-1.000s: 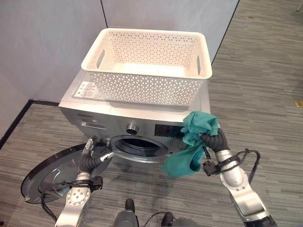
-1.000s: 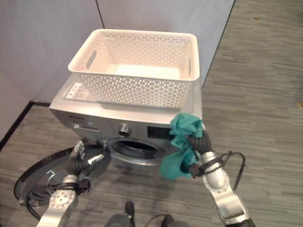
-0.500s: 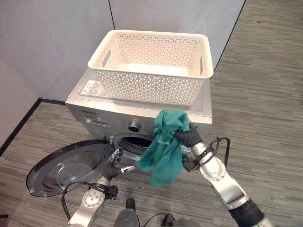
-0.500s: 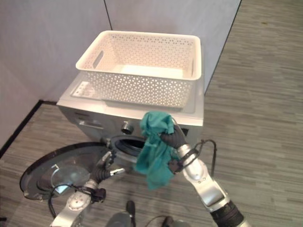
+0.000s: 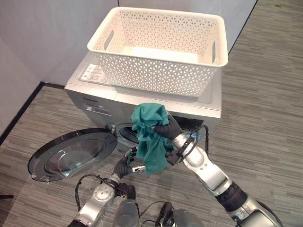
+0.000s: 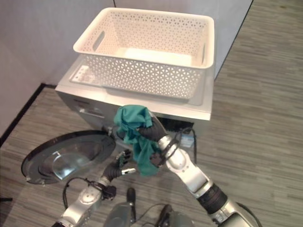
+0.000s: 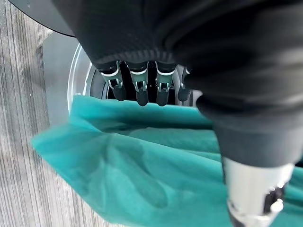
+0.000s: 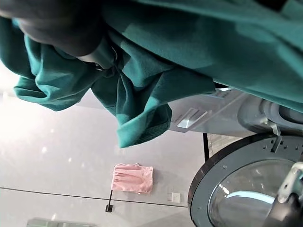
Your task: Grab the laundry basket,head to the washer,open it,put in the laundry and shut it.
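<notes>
A white perforated laundry basket (image 5: 158, 47) stands on top of the silver washer (image 5: 94, 92). The washer's round door (image 5: 71, 153) hangs open to the left. My right hand (image 5: 166, 131) is shut on a teal cloth (image 5: 149, 135) and holds it right in front of the drum opening (image 5: 124, 133), which the cloth partly hides. My left hand (image 5: 125, 165) is low, just below the opening and the hanging cloth. Its fingers (image 7: 142, 90) are relaxed and point at the drum above the cloth (image 7: 142, 161), holding nothing.
Grey partition walls close off the space behind and to the left of the washer. The open door reaches out over the floor on the left. Striped grey floor (image 5: 265, 118) lies to the right of the machine.
My right hand has carried the teal cloth leftward from the washer's right front to the drum opening. My left hand has shifted right, under the opening. The camera has also moved.
</notes>
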Tool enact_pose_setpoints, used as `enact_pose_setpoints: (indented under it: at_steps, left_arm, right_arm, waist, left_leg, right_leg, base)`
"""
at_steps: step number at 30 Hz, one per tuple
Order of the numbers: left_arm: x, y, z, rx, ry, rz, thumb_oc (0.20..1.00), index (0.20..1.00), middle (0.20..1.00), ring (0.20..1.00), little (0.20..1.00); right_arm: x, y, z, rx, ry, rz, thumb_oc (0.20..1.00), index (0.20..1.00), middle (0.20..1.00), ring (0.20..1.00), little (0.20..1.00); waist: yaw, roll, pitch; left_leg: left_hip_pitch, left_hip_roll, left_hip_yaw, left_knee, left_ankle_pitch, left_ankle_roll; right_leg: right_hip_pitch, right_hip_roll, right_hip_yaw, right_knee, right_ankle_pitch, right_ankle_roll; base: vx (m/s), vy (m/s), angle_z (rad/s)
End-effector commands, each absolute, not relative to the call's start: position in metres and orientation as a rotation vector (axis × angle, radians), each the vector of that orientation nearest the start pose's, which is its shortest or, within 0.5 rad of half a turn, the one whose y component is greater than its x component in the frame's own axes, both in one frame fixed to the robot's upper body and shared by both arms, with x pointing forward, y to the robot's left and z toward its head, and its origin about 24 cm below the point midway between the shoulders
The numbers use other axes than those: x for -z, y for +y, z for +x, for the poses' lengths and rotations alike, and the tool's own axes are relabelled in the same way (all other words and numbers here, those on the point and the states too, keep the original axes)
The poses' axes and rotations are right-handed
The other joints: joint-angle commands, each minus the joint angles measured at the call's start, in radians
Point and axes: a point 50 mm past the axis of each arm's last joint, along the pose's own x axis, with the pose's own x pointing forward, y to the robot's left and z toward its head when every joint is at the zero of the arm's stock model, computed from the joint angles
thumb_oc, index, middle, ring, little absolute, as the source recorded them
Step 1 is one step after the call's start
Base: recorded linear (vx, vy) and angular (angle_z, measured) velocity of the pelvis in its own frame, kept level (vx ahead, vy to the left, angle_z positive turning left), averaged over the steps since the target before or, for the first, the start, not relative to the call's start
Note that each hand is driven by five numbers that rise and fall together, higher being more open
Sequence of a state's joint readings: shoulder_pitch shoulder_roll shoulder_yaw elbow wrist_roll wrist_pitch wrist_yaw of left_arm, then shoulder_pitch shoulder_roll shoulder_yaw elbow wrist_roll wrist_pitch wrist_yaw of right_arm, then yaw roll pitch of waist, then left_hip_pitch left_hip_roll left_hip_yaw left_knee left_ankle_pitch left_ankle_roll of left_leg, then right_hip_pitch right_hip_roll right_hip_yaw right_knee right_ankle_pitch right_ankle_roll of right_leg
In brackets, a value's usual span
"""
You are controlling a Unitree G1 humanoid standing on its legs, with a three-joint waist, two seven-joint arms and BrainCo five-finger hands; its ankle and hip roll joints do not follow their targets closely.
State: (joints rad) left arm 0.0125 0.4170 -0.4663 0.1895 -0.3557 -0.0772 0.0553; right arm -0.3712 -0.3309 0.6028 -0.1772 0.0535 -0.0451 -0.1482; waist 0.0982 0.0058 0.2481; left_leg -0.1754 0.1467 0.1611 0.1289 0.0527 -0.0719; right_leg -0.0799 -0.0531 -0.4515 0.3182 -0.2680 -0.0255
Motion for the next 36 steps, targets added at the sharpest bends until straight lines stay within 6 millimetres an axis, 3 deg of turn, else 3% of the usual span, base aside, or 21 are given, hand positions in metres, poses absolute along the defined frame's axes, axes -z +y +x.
enact_pose_setpoints:
  at_steps: [1, 17, 22, 25, 33, 36]
  left_arm:
    - [0.01, 0.131, 0.227, 0.355, 0.217, 0.068, 1.0, 1.0, 1.0, 1.0, 1.0]
    - [0.016, 0.089, 0.24, 0.442, 0.244, 0.0, 1.0, 1.0, 1.0, 1.0, 1.0]
    - [0.012, 0.067, 0.249, 0.483, 0.232, -0.012, 1.0, 1.0, 1.0, 1.0, 1.0]
    - [0.012, 0.063, 0.25, 0.483, 0.232, -0.019, 1.0, 1.0, 1.0, 1.0, 1.0]
    - [0.006, 0.022, 0.261, 0.544, 0.233, -0.023, 1.0, 1.0, 1.0, 1.0, 1.0]
    - [0.003, 0.016, 0.264, 0.543, 0.223, -0.021, 1.0, 1.0, 1.0, 1.0, 1.0]
  right_arm:
    - [-0.18, -0.027, 0.244, -0.623, -0.674, -0.089, 0.2, 0.2, 0.2, 0.2, 0.2]
    - [-0.182, 0.001, 0.238, -0.767, -0.643, -0.002, 0.2, 0.2, 0.2, 0.2, 0.2]
    - [-0.181, 0.008, 0.236, -0.802, -0.621, 0.037, 0.2, 0.2, 0.2, 0.2, 0.2]
    - [-0.182, 0.008, 0.235, -0.803, -0.62, 0.042, 0.2, 0.2, 0.2, 0.2, 0.2]
    - [-0.182, 0.007, 0.237, -0.798, -0.59, 0.109, 0.2, 0.2, 0.2, 0.2, 0.2]
    - [-0.183, 0.005, 0.237, -0.794, -0.596, 0.112, 0.2, 0.2, 0.2, 0.2, 0.2]
  waist:
    - [-0.008, -0.037, -0.03]
    - [-0.009, -0.058, -0.023]
    - [-0.023, -0.066, -0.014]
    - [-0.025, -0.068, -0.013]
    - [-0.053, -0.094, -0.005]
    - [-0.059, -0.099, -0.003]
  left_leg:
    - [-0.107, -0.042, 0.067, -0.098, 0.135, 0.028]
    - [-0.118, -0.051, 0.068, -0.111, 0.14, 0.031]
    - [-0.123, -0.05, 0.072, -0.12, 0.144, 0.031]
    - [-0.125, -0.05, 0.073, -0.121, 0.144, 0.031]
    - [-0.14, -0.045, 0.079, -0.118, 0.141, 0.031]
    - [-0.145, -0.044, 0.081, -0.117, 0.14, 0.031]
  right_leg:
    - [0.109, 0.061, 0.021, -0.053, -0.092, -0.041]
    - [0.086, 0.06, 0.005, -0.038, -0.097, -0.045]
    - [0.067, 0.06, 0.005, -0.027, -0.096, -0.047]
    - [0.065, 0.06, 0.006, -0.025, -0.096, -0.048]
    - [0.048, 0.063, 0.006, -0.024, -0.089, -0.048]
    - [0.044, 0.065, 0.007, -0.023, -0.088, -0.049]
  base:
    - [0.0, 0.0, 0.0]
    - [0.0, 0.0, 0.0]
    - [0.0, 0.004, 0.03]
    - [0.0, 0.0, 0.0]
    - [0.0, 0.0, 0.0]
    - [0.0, 0.0, 0.0]
